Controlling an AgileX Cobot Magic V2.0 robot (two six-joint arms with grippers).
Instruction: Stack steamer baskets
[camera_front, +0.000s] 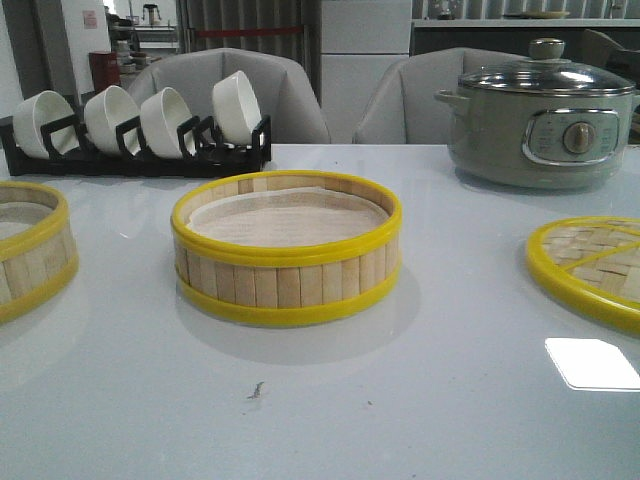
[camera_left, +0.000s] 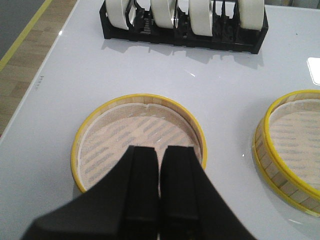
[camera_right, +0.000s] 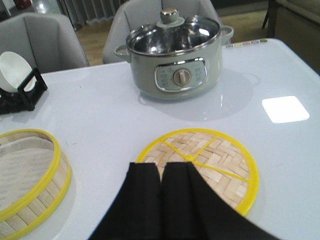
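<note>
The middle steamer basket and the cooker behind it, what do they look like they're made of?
The middle steamer basket: wall of pale upright slats, apparently bamboo, between glossy yellow rims that look plastic, with a whitish liner inside, cloth or paper. The cooker: smooth grey-green body, likely coated metal, under a clear glass lid showing reflections.

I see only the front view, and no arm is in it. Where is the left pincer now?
Observer: The left pincer hangs over the left basket, shut and holding nothing.
Operator: My view cuts that basket. Is there a liner inside?
Observer: Yes, a pale liner covers its floor.
Operator: And the right pincer?
Observer: The right pincer is above the flat lid, also shut and holding nothing.
</note>
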